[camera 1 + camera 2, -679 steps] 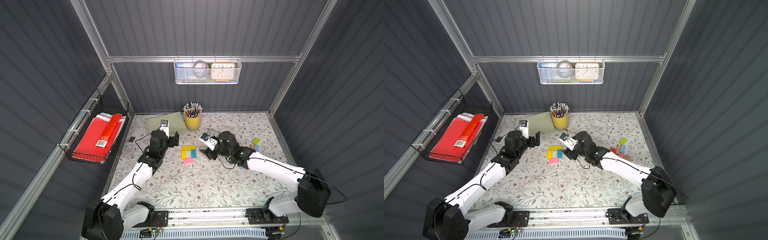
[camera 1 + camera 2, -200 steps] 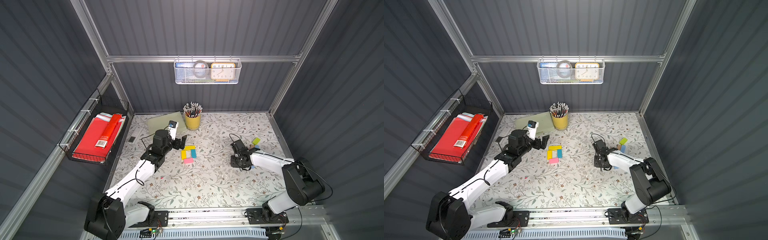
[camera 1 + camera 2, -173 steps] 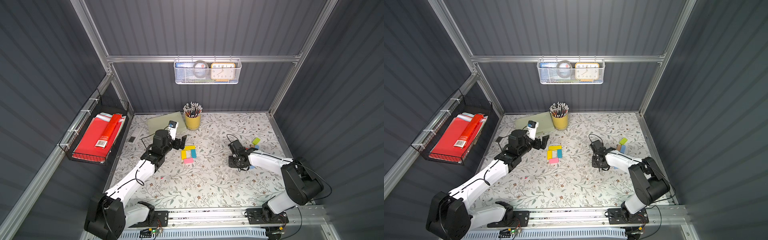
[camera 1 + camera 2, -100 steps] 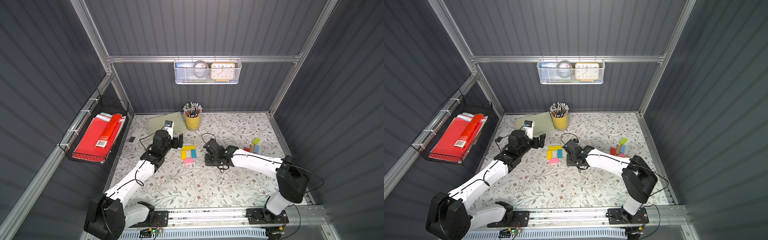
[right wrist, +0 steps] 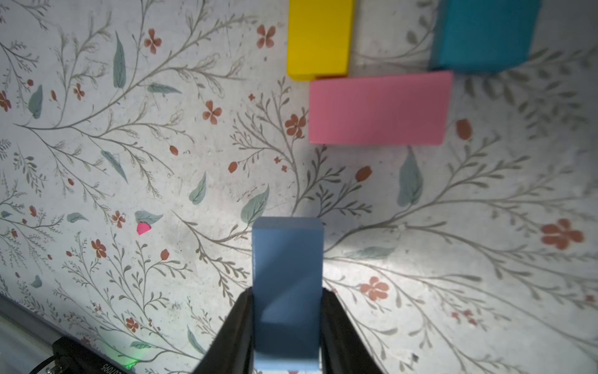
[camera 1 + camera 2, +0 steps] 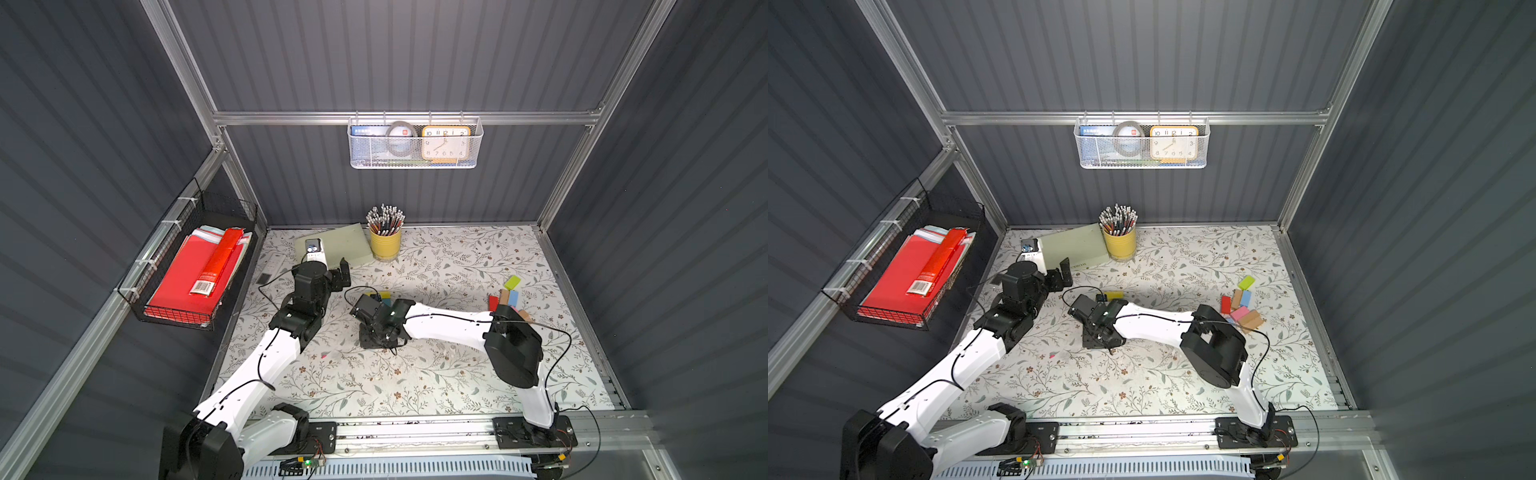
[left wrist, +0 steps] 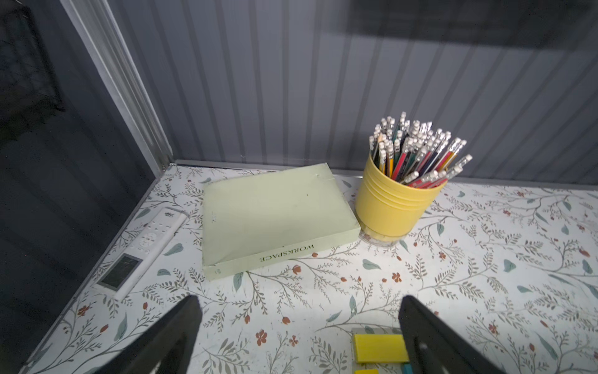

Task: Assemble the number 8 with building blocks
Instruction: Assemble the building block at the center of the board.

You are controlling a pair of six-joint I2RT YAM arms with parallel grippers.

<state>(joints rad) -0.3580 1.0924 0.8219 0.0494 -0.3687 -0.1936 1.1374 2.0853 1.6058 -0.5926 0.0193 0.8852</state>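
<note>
Right gripper (image 5: 287, 293) clamps light blue block (image 5: 287, 252), pink block (image 5: 380, 108) ahead (yellow block (image 5: 318, 39), teal block (image 5: 482, 35) beyond); left gripper (image 7: 301, 302) spread wide.

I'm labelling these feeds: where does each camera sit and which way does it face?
Top views: high overhead, looking down on the floral table; both arms show.
Left wrist: on the left arm, facing the green book and pencil cup; open left claw shows.
Right wrist: on the right arm, looking down at the table; right claw shows, shut on the light blue block.
Shared: pencil cup, in both top views and left wrist.
</note>
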